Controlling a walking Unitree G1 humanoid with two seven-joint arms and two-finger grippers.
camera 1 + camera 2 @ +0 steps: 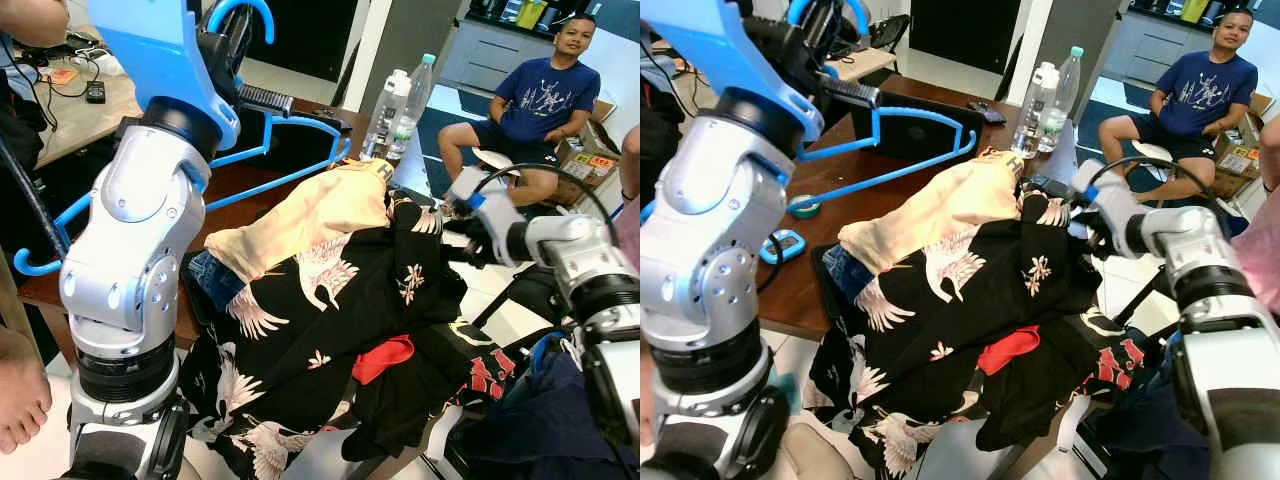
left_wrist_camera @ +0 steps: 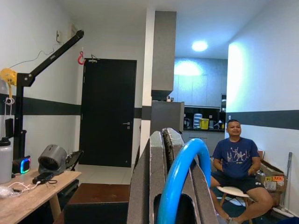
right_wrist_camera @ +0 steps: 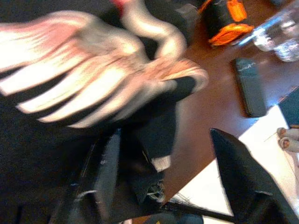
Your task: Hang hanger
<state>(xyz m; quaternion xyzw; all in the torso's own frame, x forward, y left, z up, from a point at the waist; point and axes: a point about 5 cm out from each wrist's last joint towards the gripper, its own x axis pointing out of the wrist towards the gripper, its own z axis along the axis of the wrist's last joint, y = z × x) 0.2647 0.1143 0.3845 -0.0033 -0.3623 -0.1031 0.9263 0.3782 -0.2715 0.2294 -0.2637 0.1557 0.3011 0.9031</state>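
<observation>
Holding the blue hanger (image 1: 262,128) up above the far side of the wooden table (image 1: 850,175), the left gripper (image 2: 170,186) has its black fingers closed around the hanger's curved hook, which rises between them in the left wrist view. The hanger's triangular body hangs tilted over the tabletop, above and behind a heap of clothes. Topmost on that heap lies a cream garment (image 1: 300,220) over a black shirt with white crane print (image 1: 970,300). The right gripper (image 3: 163,172) sits at the right edge of the pile, well apart from the hanger, its fingers spread with a fold of the black shirt between them. Two clear water bottles (image 1: 400,105) stand on the table's far end. A person in a blue T-shirt (image 1: 545,100) sits on a stool beyond.
</observation>
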